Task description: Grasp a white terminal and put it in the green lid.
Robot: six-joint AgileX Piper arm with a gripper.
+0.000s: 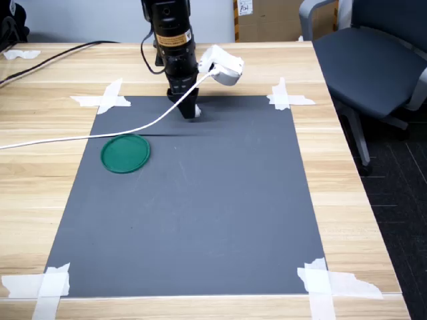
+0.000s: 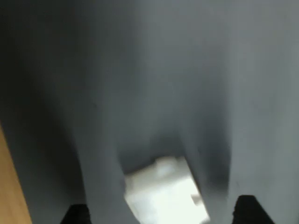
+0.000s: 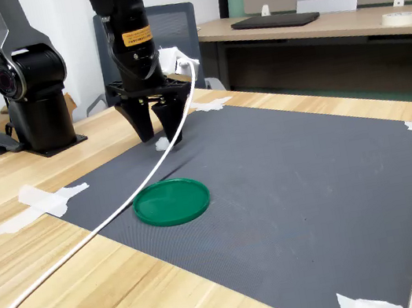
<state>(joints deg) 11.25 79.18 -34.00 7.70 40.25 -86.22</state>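
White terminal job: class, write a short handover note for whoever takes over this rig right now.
Tool: down at the mat, jaws open and straddling the white terminal; not closed on it.
White terminal: on the mat at the tool's tips, blurred in the wrist view.
Green lid: empty, on the mat, apart from the tool.
Done: approach.
Left: close, lift, carry, release in the lid.

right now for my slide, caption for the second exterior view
Piper gripper lowered, jaws open, over the white terminal on the dark mat, the empty green lid nearby.
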